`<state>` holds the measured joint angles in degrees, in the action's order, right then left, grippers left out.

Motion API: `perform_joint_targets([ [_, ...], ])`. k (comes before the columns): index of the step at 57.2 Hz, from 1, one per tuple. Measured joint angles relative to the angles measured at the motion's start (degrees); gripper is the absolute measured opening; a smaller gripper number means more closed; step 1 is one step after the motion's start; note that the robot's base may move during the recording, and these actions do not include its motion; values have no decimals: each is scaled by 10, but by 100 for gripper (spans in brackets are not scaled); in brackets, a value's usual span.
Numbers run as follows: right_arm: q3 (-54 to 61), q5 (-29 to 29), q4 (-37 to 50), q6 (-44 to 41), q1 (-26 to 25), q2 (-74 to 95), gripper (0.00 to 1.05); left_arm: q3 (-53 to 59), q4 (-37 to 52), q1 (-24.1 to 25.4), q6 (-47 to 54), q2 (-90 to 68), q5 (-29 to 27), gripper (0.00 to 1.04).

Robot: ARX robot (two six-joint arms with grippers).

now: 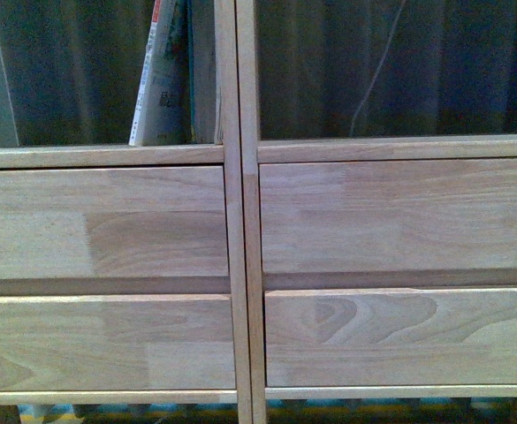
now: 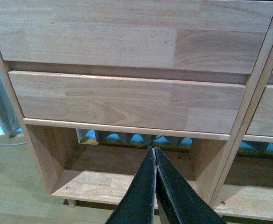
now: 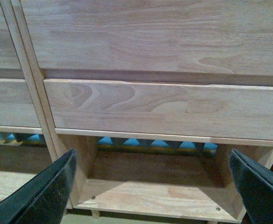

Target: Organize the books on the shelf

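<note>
While the front camera is facing the shelf (image 1: 240, 221) straight on, neither arm is showing in that view; two columns of light wood are filling the frame, split by a double upright running down the centre. Books (image 1: 163, 75) are standing in the open compartment above the left column's drawers, at that compartment's right end, near the central upright; the leftmost one is leaning, its foot sitting further left than its top, its pale cover carrying grey lettering and a red patch near the top, with a teal edge showing beside it. The open compartment above the right column is showing only a thin pale cord and a dark curtain (image 1: 435, 62) behind it. Two plain drawer fronts (image 1: 99, 225) are sitting stacked in each column. In the left wrist view, the left gripper (image 2: 155, 151) is pointing toward the low open compartment beneath the left column's drawers, its two dark fingers pressed together at the tips with nothing between them. In the right wrist view, the right gripper (image 3: 152, 158) is facing the low open compartment under the right column's drawers, its fingers (image 3: 47, 191) spread wide apart and holding nothing. A round peg leg (image 2: 71, 203) is showing under the left column's bottom board.
</note>
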<state>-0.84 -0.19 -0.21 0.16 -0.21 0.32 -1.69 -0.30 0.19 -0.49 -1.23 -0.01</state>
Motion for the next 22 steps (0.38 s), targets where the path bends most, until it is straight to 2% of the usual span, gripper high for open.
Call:
perform_joint_targets([
  [15, 0, 0, 0, 0, 0, 0, 98, 10, 0, 0, 0, 9, 0, 4],
  [22, 0, 0, 0, 0, 0, 0, 98, 10, 0, 0, 0, 9, 0, 27],
])
